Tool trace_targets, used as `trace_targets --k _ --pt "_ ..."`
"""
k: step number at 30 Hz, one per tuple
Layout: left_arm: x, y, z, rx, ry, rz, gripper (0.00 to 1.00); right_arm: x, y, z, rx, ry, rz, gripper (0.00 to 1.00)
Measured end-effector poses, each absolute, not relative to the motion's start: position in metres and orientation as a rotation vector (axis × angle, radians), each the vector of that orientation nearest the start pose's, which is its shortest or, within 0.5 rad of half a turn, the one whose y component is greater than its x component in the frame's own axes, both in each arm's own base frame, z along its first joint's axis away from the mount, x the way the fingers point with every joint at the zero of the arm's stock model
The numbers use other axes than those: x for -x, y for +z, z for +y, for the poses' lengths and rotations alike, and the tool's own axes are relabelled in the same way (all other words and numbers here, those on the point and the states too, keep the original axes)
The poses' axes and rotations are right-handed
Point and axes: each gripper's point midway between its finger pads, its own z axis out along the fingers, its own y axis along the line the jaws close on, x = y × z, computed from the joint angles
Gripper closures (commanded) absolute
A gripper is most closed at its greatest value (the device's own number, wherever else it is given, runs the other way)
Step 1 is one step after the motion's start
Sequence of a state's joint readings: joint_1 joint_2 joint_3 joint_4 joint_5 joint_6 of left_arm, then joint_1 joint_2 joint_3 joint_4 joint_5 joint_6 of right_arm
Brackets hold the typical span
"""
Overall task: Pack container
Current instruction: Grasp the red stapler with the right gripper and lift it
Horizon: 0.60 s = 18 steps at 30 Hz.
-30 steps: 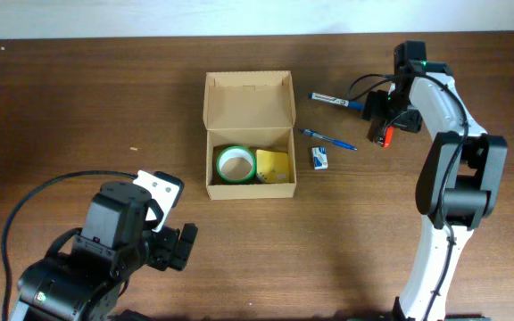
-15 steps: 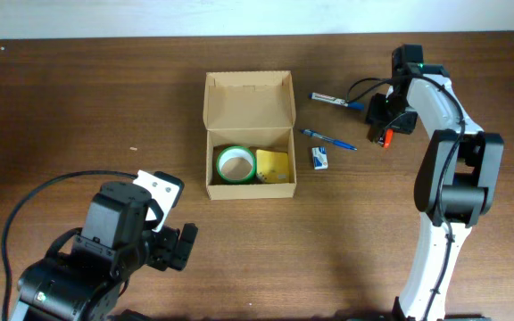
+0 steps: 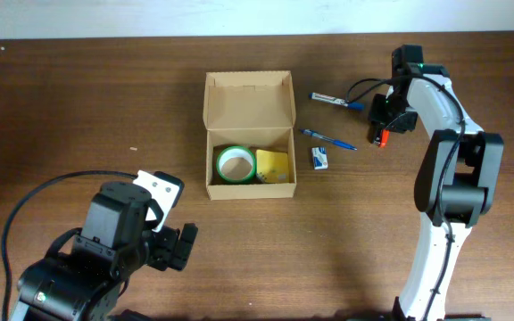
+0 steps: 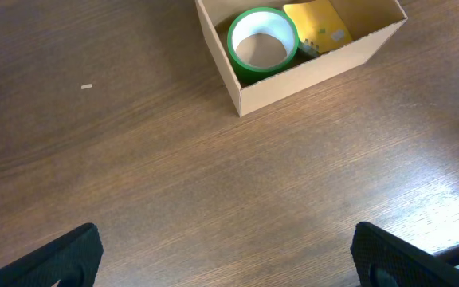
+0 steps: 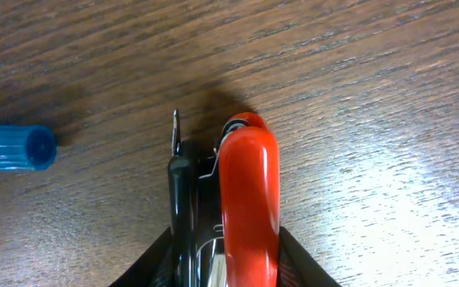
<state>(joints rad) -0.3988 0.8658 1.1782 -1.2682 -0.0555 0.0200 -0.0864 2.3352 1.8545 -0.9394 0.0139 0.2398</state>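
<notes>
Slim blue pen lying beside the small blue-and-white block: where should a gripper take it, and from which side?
Grip the blue pen at mid-barrel, coming straight down from above, jaws across its thin width. It lies flat and diagonal on the table, so turn the wrist to match. The block close beside it leaves little room.

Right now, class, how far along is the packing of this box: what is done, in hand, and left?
Done: the green tape roll and yellow pad lie in the open container. In hand: the right tool grips a red-and-black item resting on the table. Left: that item, the blue-capped marker, blue pen and small block, all outside.
</notes>
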Motion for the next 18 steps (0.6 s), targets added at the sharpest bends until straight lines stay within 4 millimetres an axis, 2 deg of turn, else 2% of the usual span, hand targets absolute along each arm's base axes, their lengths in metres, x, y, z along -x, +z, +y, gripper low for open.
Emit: trace_targets --k 2,5,12,18 --pt "-0.193 0.246 -0.071 -0.503 -0.082 2.476 0.00 -0.482 0.001 -0.044 -0.488 -0.004 2.951 0.67" --pt "-0.193 0.246 -0.071 -0.503 -0.082 2.476 0.00 -0.482 0.001 -0.044 -0.483 -0.004 2.953 0.74" --pt "-0.193 0.246 -0.071 -0.503 -0.082 2.476 0.01 -0.481 0.001 -0.040 -0.487 0.032 2.961 0.78" --pt "-0.193 0.246 -0.071 -0.503 -0.082 2.476 0.00 -0.469 0.007 -0.034 -0.495 0.070 3.019 0.84"
